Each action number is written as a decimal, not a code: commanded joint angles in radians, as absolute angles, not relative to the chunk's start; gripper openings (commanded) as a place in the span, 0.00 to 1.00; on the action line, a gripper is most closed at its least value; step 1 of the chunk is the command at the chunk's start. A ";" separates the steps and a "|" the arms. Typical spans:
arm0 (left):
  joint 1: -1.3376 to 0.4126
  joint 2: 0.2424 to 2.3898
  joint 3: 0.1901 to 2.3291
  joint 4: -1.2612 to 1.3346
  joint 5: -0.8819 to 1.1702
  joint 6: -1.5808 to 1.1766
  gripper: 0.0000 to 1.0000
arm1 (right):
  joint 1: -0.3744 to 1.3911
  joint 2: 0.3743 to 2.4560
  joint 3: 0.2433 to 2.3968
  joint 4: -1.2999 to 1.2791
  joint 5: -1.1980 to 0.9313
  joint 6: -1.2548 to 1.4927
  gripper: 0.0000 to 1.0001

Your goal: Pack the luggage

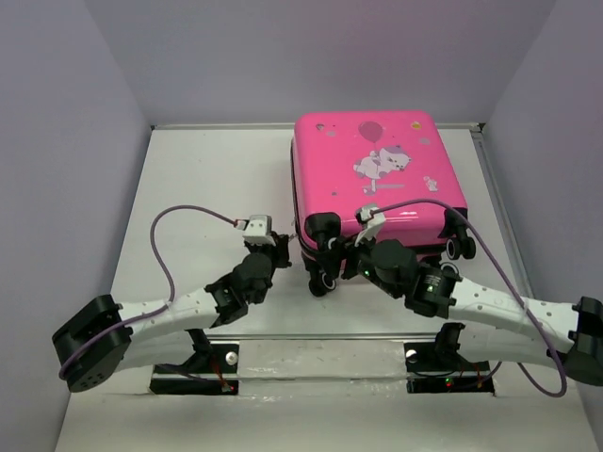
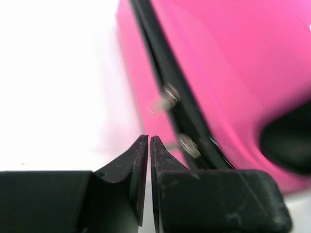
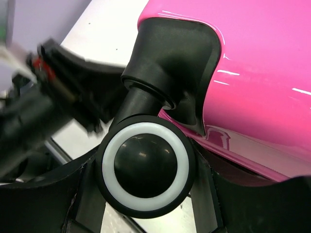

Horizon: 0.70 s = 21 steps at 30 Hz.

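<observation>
The luggage (image 1: 377, 169) is a hot-pink hard-shell suitcase lying flat and zipped closed on the table, sticker side up, wheels toward the arms. My left gripper (image 1: 283, 247) sits at its near left corner, shut, with only a thin slit between the fingers (image 2: 149, 138) and nothing seen in it. Just beyond its tips, two metal zipper pulls (image 2: 170, 95) lie on the black zipper band (image 2: 160, 63) of the pink shell (image 2: 233, 73). My right gripper (image 1: 341, 259) is closed around a black caster wheel (image 3: 146, 167) with a white ring, one finger on each side.
The white tabletop (image 1: 207, 188) stretches left of the suitcase, with grey walls on three sides. Purple cables (image 1: 165, 245) loop above both arms. The arm bases (image 1: 217, 363) stand at the near edge. The left arm (image 3: 43, 107) shows blurred in the right wrist view.
</observation>
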<state>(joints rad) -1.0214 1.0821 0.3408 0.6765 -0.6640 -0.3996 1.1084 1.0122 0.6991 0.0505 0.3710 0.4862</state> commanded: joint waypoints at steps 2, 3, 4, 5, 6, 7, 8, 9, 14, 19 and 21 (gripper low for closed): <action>-0.876 1.034 0.367 0.707 -0.712 -0.430 0.06 | 1.124 0.842 0.670 0.017 0.379 0.515 0.07; -0.864 1.045 0.373 0.709 -0.703 -0.426 0.06 | 1.124 0.806 0.663 0.003 0.370 0.512 0.07; -0.850 1.055 0.383 0.710 -0.696 -0.420 0.06 | 1.124 0.789 0.652 -0.041 0.362 0.511 0.07; -0.827 1.083 0.411 0.718 -0.683 -0.402 0.06 | 1.124 0.775 0.650 -0.063 0.354 0.512 0.07; -0.815 1.098 0.428 0.729 -0.670 -0.390 0.06 | 1.124 0.755 0.644 -0.075 0.344 0.512 0.07; -0.805 1.110 0.442 0.741 -0.652 -0.377 0.06 | 1.124 0.749 0.641 -0.087 0.328 0.511 0.07; -0.790 1.126 0.466 0.779 -0.603 -0.367 0.06 | 1.124 0.749 0.638 -0.092 0.298 0.511 0.07; -0.785 1.147 0.477 0.790 -0.572 -0.361 0.06 | 1.124 0.747 0.635 -0.094 0.292 0.511 0.07; -0.782 1.112 0.436 0.818 -0.237 -0.359 0.06 | 1.124 0.755 0.638 -0.104 0.321 0.489 0.07; -0.782 0.892 0.234 0.816 -0.098 -0.449 0.20 | 1.124 0.744 0.660 -0.143 0.397 0.477 0.07; -0.785 0.820 0.158 0.834 -0.032 -0.492 0.31 | 1.124 0.727 0.663 -0.153 0.419 0.469 0.07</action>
